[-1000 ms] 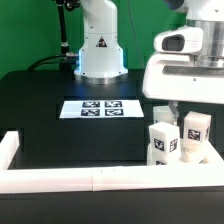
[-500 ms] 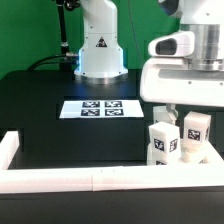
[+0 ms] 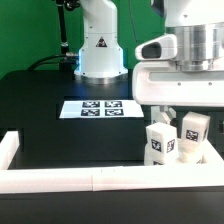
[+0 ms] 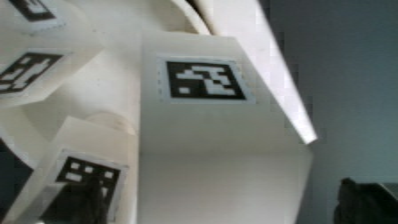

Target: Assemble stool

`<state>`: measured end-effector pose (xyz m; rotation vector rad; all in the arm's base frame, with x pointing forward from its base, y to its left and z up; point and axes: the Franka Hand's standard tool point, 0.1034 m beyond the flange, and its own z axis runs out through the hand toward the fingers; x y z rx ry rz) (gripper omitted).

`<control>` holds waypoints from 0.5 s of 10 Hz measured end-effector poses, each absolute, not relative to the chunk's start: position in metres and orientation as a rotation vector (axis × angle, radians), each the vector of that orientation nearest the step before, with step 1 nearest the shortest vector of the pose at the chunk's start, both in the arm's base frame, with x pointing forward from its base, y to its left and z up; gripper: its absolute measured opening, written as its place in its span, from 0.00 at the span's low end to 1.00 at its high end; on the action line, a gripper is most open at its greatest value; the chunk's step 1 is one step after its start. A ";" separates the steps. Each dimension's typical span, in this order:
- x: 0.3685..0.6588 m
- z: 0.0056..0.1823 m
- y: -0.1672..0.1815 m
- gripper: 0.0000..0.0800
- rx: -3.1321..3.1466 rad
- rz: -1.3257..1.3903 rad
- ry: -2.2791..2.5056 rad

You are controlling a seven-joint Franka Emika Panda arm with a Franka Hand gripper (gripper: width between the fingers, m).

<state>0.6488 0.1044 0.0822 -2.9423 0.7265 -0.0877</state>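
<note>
Two white stool legs with black-and-white tags stand close together at the exterior view's right front: one [image 3: 157, 143] nearer the middle, the other [image 3: 193, 134] beside it. My gripper [image 3: 172, 114] hangs just above and between them, its big white hand covering what lies behind. In the wrist view a tagged white leg [image 4: 205, 110] fills the picture very close up, with another tagged piece [image 4: 32, 60] beside it. One dark finger [image 4: 368, 202] shows far out at the edge, so the jaws look spread and hold nothing. The seat disc and the third leg are not distinguishable.
The marker board [image 3: 98, 108] lies in the middle of the black table. Long white border rails run along the front [image 3: 90, 178] and up the left corner [image 3: 8, 148]. The arm's white base [image 3: 100, 50] stands at the back.
My gripper hand has moved toward the exterior view's left, above the legs. The nearer leg looks shifted a little left; the other leg stays put.
</note>
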 end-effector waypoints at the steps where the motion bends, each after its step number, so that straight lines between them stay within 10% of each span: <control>1: 0.649 0.082 0.099 0.81 -2.943 -0.088 0.725; 5: 0.649 0.080 0.098 0.81 -2.947 -0.093 0.730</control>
